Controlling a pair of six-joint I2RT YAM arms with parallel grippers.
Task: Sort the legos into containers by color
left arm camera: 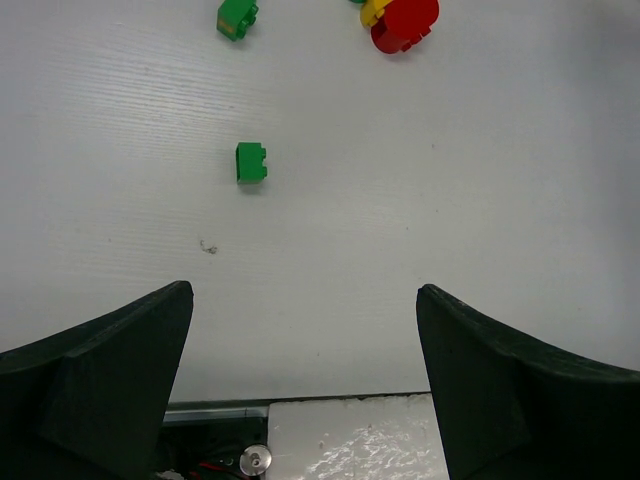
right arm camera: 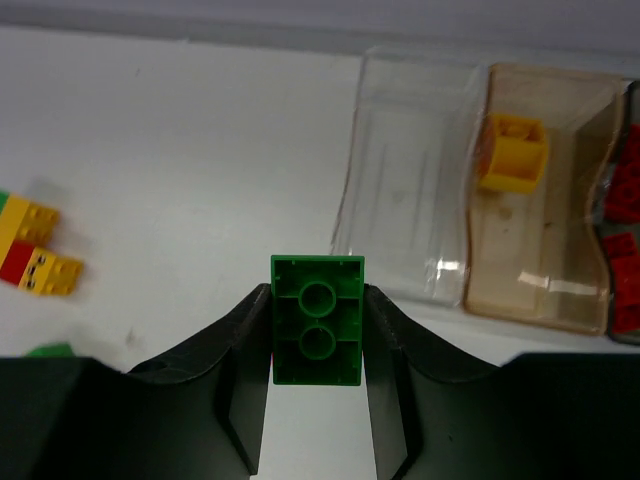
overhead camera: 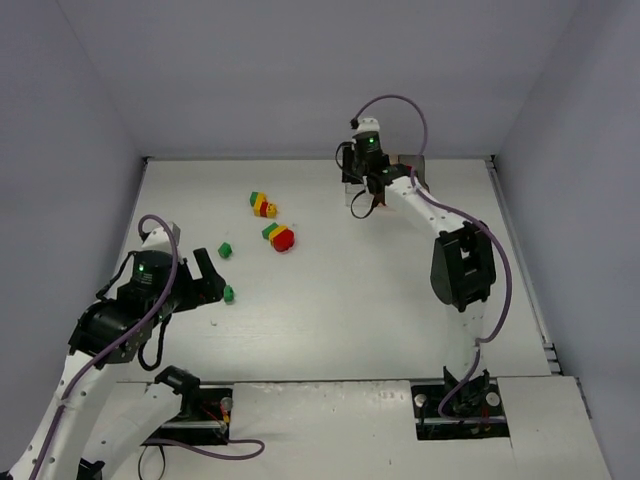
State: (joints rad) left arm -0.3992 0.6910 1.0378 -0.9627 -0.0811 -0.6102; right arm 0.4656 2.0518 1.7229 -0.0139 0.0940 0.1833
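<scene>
Right tool (right arm camera: 318,300) grips green lego (right arm camera: 318,345) beside clear container's (right arm camera: 400,200) near corner.

The right gripper (right arm camera: 318,296) is clamped on a green brick (right arm camera: 318,330), its arm (overhead camera: 462,265) stretched forward; the left gripper (left arm camera: 305,300) is spread wide.

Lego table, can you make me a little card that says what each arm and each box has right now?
right tool: shut on a green brick, just short of the clear box
left tool: open, holding nothing
clear box: nothing seen inside
orange-tinted box: one yellow brick
dark box: red bricks
loose on table: two green bricks, two mixed-colour clumps
</scene>
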